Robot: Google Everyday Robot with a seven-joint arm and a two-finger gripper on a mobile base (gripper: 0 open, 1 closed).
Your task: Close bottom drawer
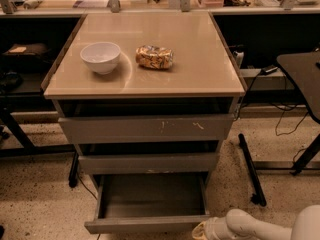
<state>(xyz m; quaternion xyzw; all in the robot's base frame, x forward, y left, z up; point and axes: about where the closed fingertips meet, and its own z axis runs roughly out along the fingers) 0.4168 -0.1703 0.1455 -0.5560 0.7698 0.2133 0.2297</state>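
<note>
My pincer [203, 231] is at the bottom edge of the frame, a little right of the centre. It sits at the end of my white rounded arm [245, 225], which comes in from the lower right corner. The pincer is just beside the right front corner of the plain dull-grey metal bottom drawer [150, 198]. If they touch, I cannot tell. Whether the pincer is wide or narrow, I also cannot tell, because only its pale yellowish part is in view.

The bottom drawer is in the lower centre of the frame and it is pulled far out of the grey metal cabinet with the beige top [195, 64]. Its grey tray interior is open to view. Above it is the mid-width plain grey drawer front [148, 163], and above that the widest grey drawer front with pale scratches [145, 128]. A dark gap shows over each of these two fronts.

On the cabinet top, towards the upper left, stands a white round bowl [100, 57]. Near it on the right lies a small brown-and-yellow wrapped snack packet [154, 57], apart from the bowl. The floor [40, 204] is pale and speckled.
</note>
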